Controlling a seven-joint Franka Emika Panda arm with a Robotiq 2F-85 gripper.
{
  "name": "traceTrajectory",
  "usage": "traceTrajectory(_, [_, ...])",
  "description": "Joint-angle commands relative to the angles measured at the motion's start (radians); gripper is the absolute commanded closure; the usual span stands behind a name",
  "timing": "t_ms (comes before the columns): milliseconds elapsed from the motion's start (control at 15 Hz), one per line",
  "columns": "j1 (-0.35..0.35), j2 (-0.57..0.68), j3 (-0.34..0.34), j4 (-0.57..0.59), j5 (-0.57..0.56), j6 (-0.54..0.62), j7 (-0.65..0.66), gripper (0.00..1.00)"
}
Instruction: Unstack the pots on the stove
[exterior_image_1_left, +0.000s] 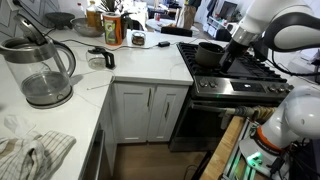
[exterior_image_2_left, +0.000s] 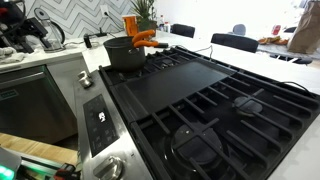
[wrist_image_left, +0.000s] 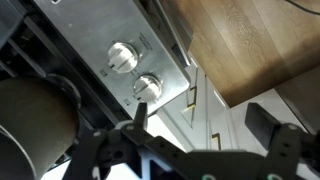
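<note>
A dark round pot stands on the stove's front grate at the side nearest the counter. It also shows far back in an exterior view. I cannot tell whether a second pot sits inside it. My gripper hangs just beside this pot, over the stove's front part. In the wrist view the gripper is open and empty. Below it are the stove's steel front and knobs, with a dark rounded pot wall at the left. The gripper shows in the low exterior view.
A glass kettle stands on the white counter, with bottles and small items behind it. Something orange sits just behind the pot. Black grates cover the stove top. White cabinets and a wooden floor lie below.
</note>
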Motion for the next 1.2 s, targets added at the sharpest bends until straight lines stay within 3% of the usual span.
traceTrajectory(0, [-0.05, -0.166, -0.087, -0.009, -0.105, -0.079, -0.118, 0.0])
traceTrajectory(333, [-0.122, -0.264, -0.229, 0.03, -0.423, -0.044, -0.384, 0.0])
traceTrajectory(400, [-0.096, -0.224, -0.18, 0.037, -0.339, -0.069, -0.275, 0.0])
traceTrajectory(1000, [-0.096, -0.23, -0.184, 0.043, -0.351, -0.069, -0.282, 0.0])
traceTrajectory(1133, [-0.094, -0.21, -0.236, 0.075, -0.355, -0.073, -0.339, 0.0])
